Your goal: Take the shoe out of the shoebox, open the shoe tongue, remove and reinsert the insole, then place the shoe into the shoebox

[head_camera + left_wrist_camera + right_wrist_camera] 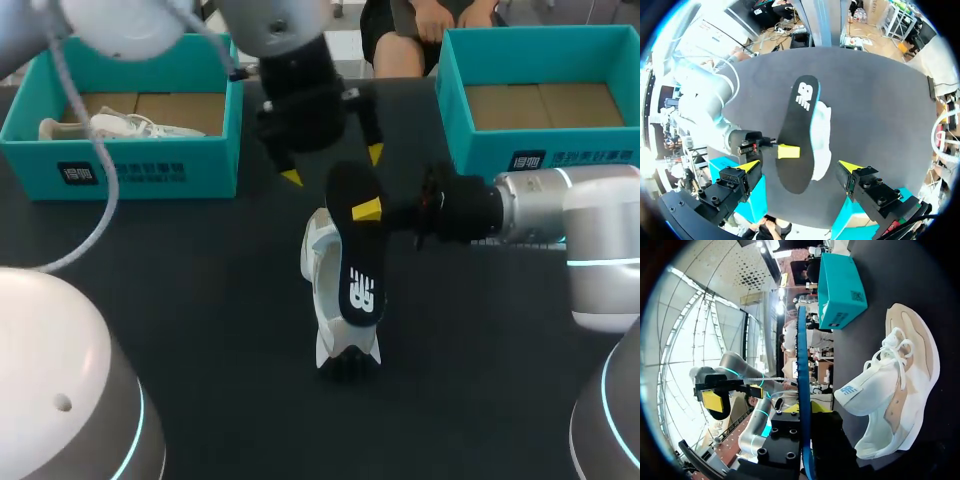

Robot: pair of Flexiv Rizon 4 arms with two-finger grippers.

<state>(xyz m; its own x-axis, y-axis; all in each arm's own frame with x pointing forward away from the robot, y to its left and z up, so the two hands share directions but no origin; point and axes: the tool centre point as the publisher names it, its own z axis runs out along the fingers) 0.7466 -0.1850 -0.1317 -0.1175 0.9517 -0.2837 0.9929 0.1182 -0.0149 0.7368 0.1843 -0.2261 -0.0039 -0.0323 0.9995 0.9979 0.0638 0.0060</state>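
Note:
A white shoe (320,275) stands upright on the dark table, its opening and laces seen in the right wrist view (895,390). Above it hangs the black insole (358,255), sole-side logo up, with my right gripper (370,211) shut on its forefoot. In the right wrist view the insole (802,365) shows edge-on between the right gripper's (804,412) fingers. My left gripper (333,165) hovers open just behind and above the insole, touching nothing. Seen from the left wrist, the insole (797,125) lies over the shoe (824,130), below the left gripper (799,166).
A teal shoebox (130,165) at the back left holds another white shoe (130,125). A second teal shoebox (545,150) stands at the back right, with nothing showing in it but its cardboard bottom. A person sits beyond the far edge.

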